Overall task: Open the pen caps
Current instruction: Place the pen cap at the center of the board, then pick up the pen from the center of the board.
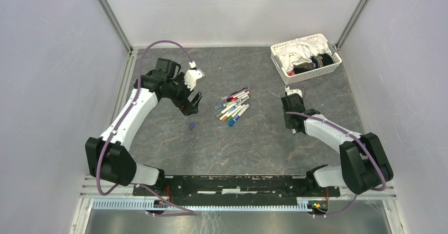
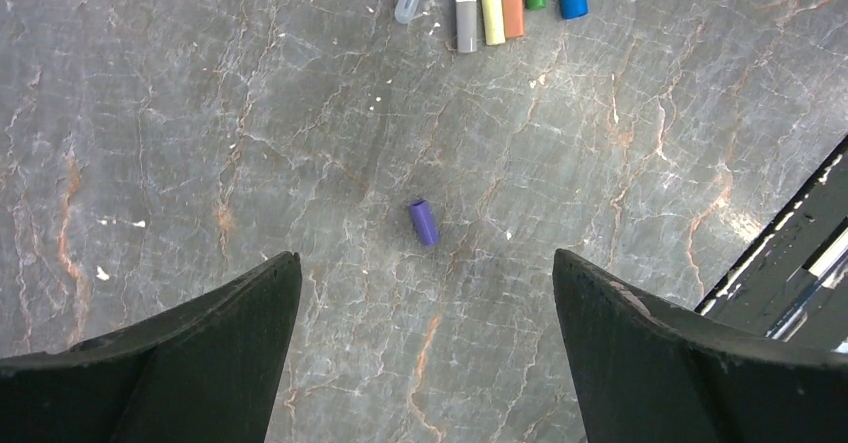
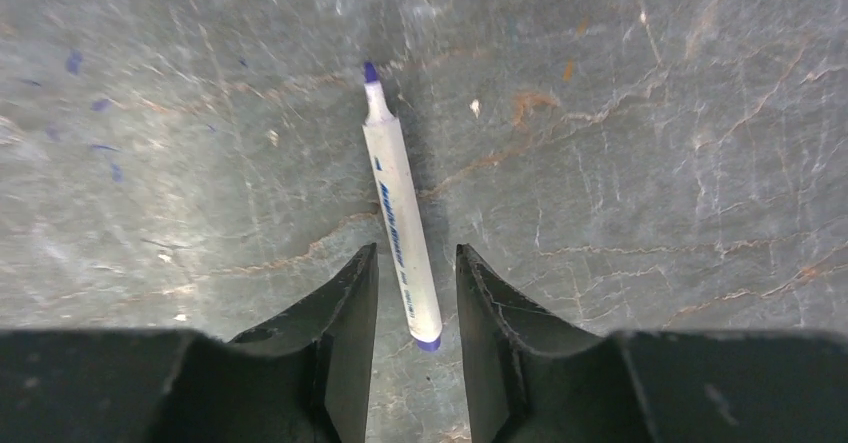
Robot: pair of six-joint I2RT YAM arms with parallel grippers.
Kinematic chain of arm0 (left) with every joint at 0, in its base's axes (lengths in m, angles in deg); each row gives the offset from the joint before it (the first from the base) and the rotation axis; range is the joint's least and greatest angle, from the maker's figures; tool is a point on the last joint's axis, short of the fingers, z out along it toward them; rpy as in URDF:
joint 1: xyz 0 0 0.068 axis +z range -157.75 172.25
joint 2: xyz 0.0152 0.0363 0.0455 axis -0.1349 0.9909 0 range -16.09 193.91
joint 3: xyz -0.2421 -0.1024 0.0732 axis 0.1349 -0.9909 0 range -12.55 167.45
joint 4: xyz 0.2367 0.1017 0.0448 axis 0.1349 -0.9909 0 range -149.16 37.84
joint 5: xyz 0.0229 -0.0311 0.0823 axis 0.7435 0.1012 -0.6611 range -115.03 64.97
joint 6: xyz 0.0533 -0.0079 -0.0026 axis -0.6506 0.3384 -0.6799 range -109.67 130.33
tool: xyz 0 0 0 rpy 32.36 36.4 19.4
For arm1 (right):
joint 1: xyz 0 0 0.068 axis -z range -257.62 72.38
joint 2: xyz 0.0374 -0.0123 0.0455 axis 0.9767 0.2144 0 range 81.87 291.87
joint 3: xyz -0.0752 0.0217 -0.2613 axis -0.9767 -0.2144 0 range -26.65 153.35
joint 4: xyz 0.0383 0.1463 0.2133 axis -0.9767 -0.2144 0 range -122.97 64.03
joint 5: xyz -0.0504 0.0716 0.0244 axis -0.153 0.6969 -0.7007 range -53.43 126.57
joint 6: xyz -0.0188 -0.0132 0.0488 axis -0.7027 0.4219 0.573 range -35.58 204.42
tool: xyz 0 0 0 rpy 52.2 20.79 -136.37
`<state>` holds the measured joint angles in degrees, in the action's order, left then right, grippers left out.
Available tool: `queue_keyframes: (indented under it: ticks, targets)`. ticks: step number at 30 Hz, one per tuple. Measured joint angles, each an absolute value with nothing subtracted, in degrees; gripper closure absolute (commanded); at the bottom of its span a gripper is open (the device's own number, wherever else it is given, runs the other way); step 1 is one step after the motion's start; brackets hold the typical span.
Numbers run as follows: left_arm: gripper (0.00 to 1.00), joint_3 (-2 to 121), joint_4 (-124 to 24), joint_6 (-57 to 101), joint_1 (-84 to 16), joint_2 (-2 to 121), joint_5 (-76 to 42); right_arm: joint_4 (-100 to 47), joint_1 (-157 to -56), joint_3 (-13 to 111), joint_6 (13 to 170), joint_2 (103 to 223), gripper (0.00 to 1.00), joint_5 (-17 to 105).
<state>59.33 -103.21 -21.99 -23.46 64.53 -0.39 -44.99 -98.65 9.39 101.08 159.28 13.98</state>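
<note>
Left fingers [image 2: 200, 353] wide apart over short purple cap [image 2: 423, 222]; right fingers [image 3: 340, 333] narrowly apart, uncapped purple-tipped white pen [image 3: 402, 208] between.

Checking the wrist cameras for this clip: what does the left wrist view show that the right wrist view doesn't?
Only left wrist: a loose purple cap on the table between the wide-open left fingers, and coloured pen ends at the top edge. Only right wrist: one uncapped pen with a purple tip, lying between the narrowly parted right fingers, plus blue ink specks. Both: the grey veined table.
</note>
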Motion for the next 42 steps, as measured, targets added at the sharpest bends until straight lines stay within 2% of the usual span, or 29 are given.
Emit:
queue_keyframes:
  ticks: [4,10,19,25,38,42]
  targets:
    - [0.0,59.5,-104.9,-21.8,-22.5,63.0,0.7,-46.9,-99.3,13.5,101.1,158.6,0.51,14.6]
    - [0.0,60.3,-106.5,-21.0,-21.3,62.8,1.1,-48.0,-105.1,25.9,101.8,161.4,0.48,15.2]
    - [0.0,61.0,-107.5,-20.3,-19.5,61.6,1.6,-47.4,-110.1,44.0,108.8,180.3,0.46,26.4]
    - [0.0,60.3,-107.8,-20.3,-19.5,60.2,2.2,-47.5,-110.2,47.2,114.2,188.4,0.46,31.2]
    - [0.0,57.5,-108.0,-20.3,-19.5,59.1,2.8,-45.5,-110.2,50.5,120.3,194.2,0.47,31.9]
    - [0.0,56.4,-108.0,-20.3,-19.5,58.3,3.5,-44.9,-110.1,51.1,121.2,195.8,0.52,31.8]
